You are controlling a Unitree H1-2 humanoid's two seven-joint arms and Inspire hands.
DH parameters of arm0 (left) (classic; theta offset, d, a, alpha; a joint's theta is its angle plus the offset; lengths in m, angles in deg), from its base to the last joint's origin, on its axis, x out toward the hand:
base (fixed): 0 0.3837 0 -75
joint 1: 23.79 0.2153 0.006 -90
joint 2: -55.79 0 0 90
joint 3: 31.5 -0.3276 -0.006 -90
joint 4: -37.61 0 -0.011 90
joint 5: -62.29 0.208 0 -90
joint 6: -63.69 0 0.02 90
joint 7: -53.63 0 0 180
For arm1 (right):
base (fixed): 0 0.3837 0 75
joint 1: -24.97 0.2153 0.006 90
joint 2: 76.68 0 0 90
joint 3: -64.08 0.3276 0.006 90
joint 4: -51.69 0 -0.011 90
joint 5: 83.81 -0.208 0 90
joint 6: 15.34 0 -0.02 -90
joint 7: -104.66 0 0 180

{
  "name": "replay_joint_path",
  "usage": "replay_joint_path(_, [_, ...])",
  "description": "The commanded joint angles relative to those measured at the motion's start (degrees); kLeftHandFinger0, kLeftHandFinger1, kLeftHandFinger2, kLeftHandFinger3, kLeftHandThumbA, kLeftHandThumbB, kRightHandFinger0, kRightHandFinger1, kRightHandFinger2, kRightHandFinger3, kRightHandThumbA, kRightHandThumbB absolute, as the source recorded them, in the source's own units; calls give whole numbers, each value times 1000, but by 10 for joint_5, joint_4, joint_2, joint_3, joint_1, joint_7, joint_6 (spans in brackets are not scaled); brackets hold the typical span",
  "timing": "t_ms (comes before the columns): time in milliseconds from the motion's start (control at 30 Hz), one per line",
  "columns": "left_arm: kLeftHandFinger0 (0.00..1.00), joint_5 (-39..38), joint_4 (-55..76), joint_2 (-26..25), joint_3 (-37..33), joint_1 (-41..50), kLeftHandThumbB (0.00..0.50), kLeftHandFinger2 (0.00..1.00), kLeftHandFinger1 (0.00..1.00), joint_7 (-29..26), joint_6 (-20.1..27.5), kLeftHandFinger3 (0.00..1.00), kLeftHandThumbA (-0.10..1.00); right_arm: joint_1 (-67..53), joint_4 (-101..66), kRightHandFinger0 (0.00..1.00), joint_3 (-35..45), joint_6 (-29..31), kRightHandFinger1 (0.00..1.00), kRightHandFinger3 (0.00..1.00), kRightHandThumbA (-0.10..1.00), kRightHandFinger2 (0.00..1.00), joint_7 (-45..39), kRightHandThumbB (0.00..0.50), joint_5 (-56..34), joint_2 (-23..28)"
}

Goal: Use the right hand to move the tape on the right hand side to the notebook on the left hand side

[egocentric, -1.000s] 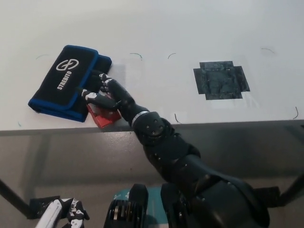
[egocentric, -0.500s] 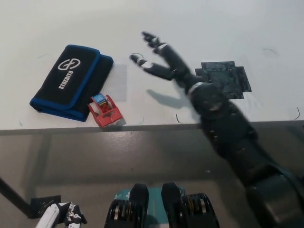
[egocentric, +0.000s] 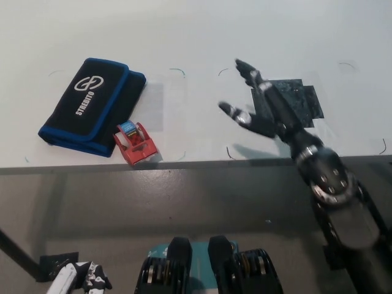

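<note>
1. Head view, steeply down on white table. Landmark for all positions: black, blue-edged zip case lettered "STREBITO", which stands in for the task's notebook.
2. Red tape dispenser just beside the case's near right corner, touching or nearly touching its edge; not on top of it. Close to the table's front edge.
3. Right hand well to the right of the case, raised above the table, shadow showing beneath. Fingers spread wide, nothing held.
4. Dark taped square patch far right of the case, partly under the right hand.
5. Left hand resting low, below the table edge, nearer than the case; too little showing to tell whether open or closed.
6. Step judged: dispenser set down, hand free and away from it. Placement reads as beside the case, not upon it.
7. Next move, if on-top placement required: return to dispenser, close on its red body, lift clear of the case's edge, set down on the lettered face. Otherwise: arm back to rest.
</note>
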State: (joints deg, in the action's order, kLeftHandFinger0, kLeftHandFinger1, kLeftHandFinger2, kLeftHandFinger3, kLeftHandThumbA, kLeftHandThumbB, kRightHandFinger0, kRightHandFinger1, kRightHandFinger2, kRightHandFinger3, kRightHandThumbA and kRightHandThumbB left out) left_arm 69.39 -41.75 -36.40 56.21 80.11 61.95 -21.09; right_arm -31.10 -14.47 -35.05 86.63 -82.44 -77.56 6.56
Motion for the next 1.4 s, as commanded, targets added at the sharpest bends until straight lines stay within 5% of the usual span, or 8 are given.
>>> replay_joint_path(0, [237, -13, 3, -19, 14, 10, 26, 235, 197, 6, 25, 400, 256, -101, -308, 1000, 14, -59, 1000, 1000, 859, 1000, -38, 500, 8, 62])
replay_joint_path(533, [231, 1, -1, -16, 9, 2, 25, 238, 193, 3, 20, 401, 258, -330, -397, 1000, 38, -37, 1000, 1000, 919, 1000, -9, 485, 36, 100])
replay_joint_path(900, [264, -1, 2, -14, 9, 5, 13, 240, 204, 5, 15, 398, 201, -408, -322, 1000, 50, 28, 1000, 1000, 1000, 1000, -1, 292, 31, 106])
replay_joint_path(1167, [260, -3, 4, -14, 12, 10, 25, 239, 203, 6, 10, 395, 205, -409, -302, 1000, 41, 21, 1000, 1000, 1000, 1000, -6, 313, 38, 98])
replay_joint_path(1233, [261, -1, 4, -14, 12, 10, 21, 242, 204, 5, 10, 396, 195, -407, -294, 1000, 41, 41, 1000, 1000, 1000, 1000, -6, 270, 32, 95])
replay_joint_path(1367, [261, -5, 0, -16, 12, 14, 19, 248, 207, 8, 15, 397, 194, -413, -289, 1000, 41, 45, 1000, 1000, 1000, 1000, -6, 264, 32, 93])
